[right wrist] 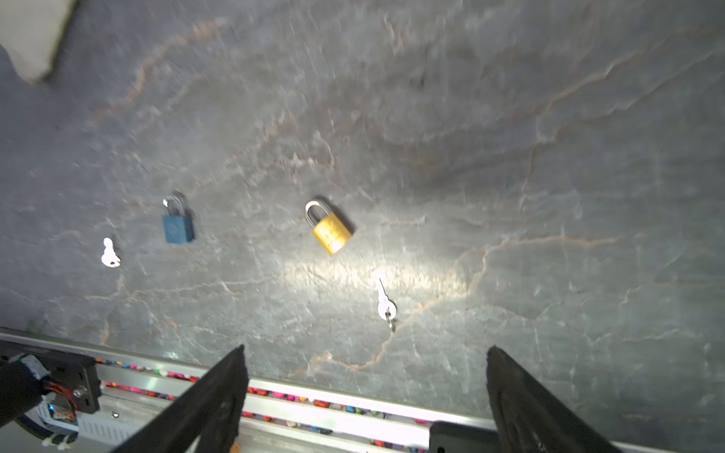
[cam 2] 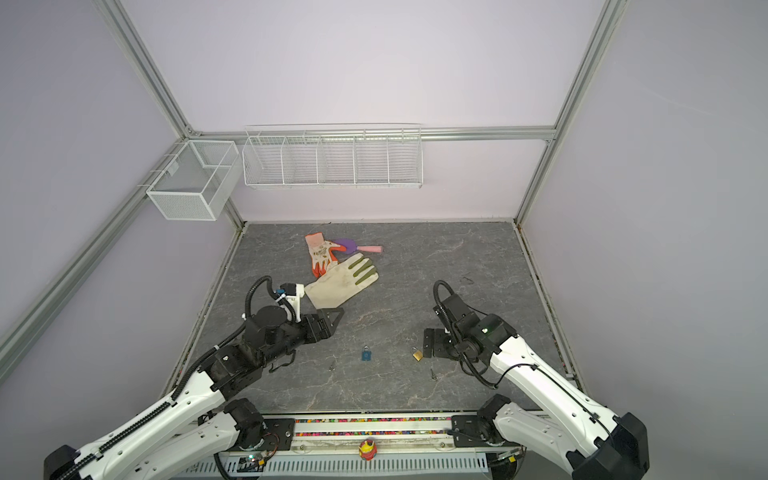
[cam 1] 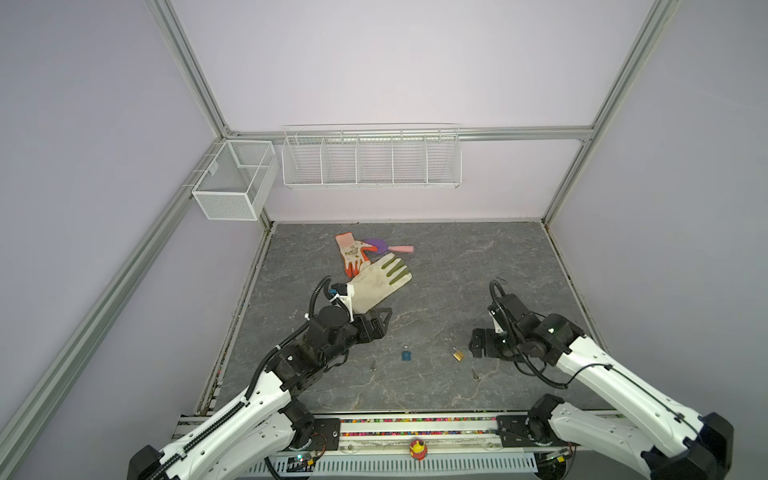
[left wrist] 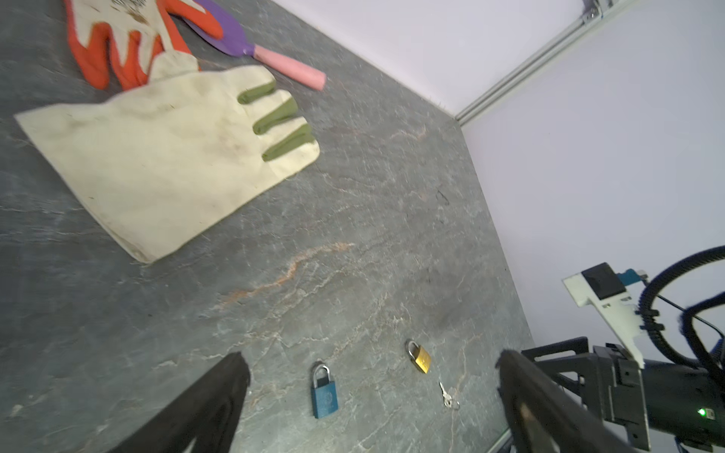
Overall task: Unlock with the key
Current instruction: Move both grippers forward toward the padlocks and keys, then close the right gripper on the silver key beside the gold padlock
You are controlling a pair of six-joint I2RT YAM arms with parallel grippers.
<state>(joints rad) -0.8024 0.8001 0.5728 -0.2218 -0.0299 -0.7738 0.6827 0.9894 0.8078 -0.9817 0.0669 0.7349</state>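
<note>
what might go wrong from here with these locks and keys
Mix-up: nothing shows whether the left key or right key fits the blue lock or brass lock.
Both keys lie flat on the table, so the open right claw may slide one rather than lift it.
Both locks lie loose; pushing a key in could shove one away.

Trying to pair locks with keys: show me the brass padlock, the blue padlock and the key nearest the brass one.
brass padlock [right wrist: 332, 235]: right wrist view, on its body.
blue padlock [left wrist: 325, 399]: left wrist view, on its body.
key [right wrist: 386, 308]: right wrist view, on its round head.
</note>
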